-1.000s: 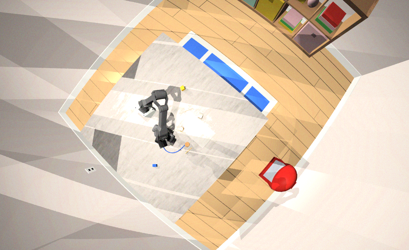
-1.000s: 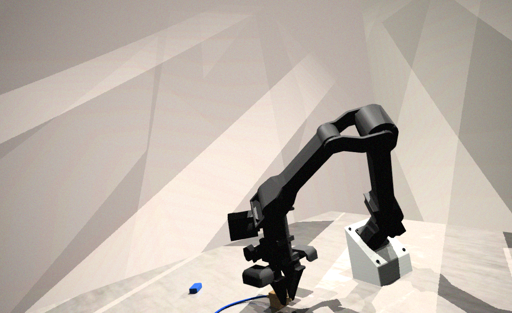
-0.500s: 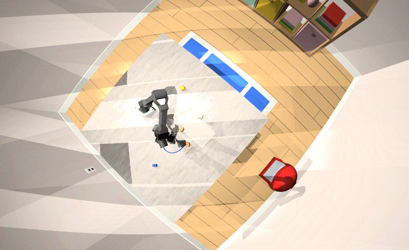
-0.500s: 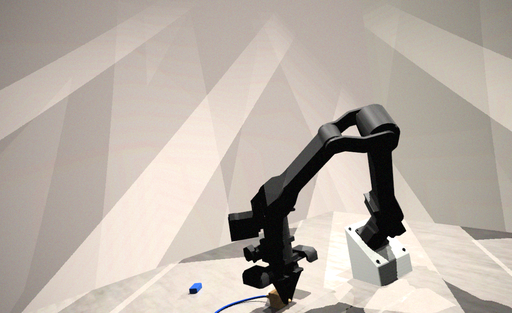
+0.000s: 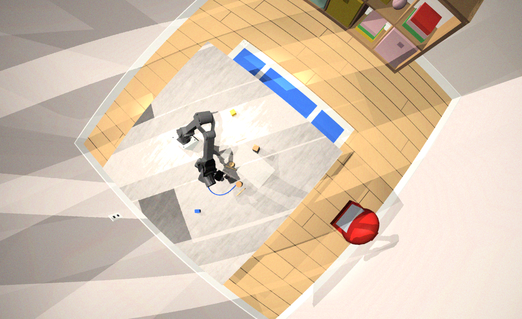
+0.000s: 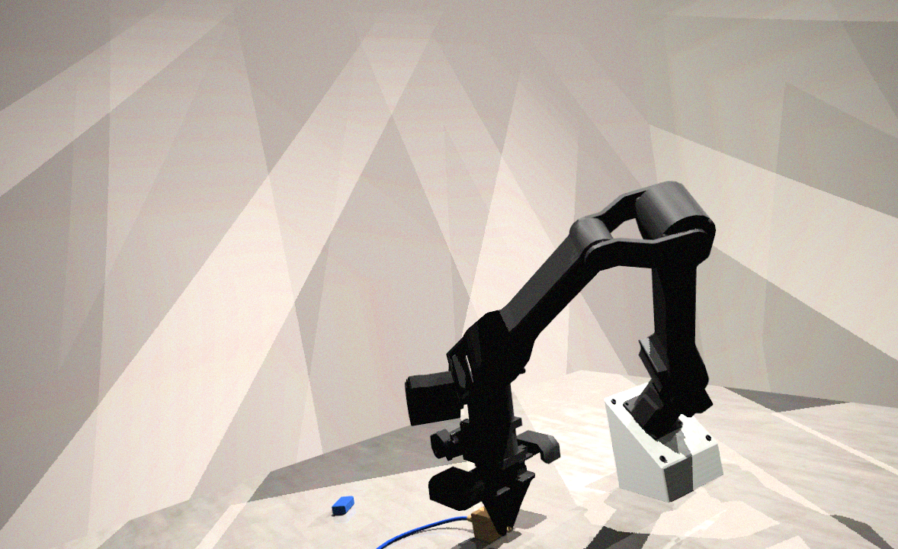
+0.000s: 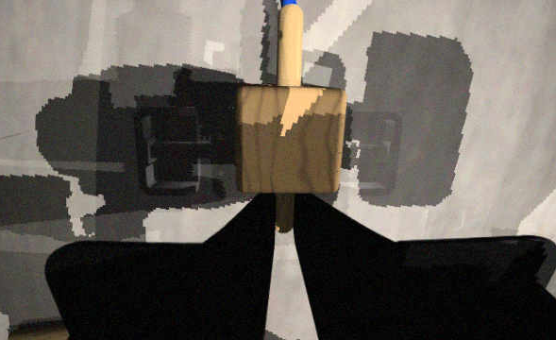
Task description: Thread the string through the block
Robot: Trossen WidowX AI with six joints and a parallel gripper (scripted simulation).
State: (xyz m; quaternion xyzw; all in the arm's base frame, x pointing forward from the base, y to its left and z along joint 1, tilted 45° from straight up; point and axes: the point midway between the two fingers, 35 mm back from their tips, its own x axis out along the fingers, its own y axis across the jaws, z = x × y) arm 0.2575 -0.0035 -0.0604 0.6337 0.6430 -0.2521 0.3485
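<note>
Centrally in the wrist view, a wooden block (image 6: pixel 485 527) (image 7: pixel 291 142) sits on the table (image 5: pixel 231 242) (image 6: pixel 288 525); a thin wooden stick (image 7: pixel 290 44) passes through its hole, so that 1 end shows on each side; the longer end, at the top of the view, joins a blue string (image 5: pixel 220 194) (image 6: pixel 424 524) (image 7: pixel 289 2); the shorter end pokes out at the bottom, between the 2 black fingertips of the gripper (image 5: pixel 210 183) (image 6: pixel 505 531) (image 7: pixel 285 214). The gripper is nearly closed, its fingers pinching that short end, right beside the block.

From above, the string curves in 1 arc from beneath the arm (image 5: pixel 208 146) (image 6: pixel 547 283) to the round button (image 5: pixel 238 184); the block is hidden there under the arm; 1 loose stick (image 5: pixel 240 192) lies just beside the button. Another loose stick (image 5: pixel 240 140) lies farther up the table; a small orange block (image 5: pixel 256 148) is to its right; a yellow block (image 5: pixel 232 112) lies higher up; a blue block (image 5: pixel 197 211) (image 6: pixel 343 505) lies well apart from them, below the arm; 1 small round wooden piece (image 5: pixel 231 164) is near the gripper; the arm stands on a white base (image 5: pixel 190 145) (image 6: pixel 633 470).
</note>
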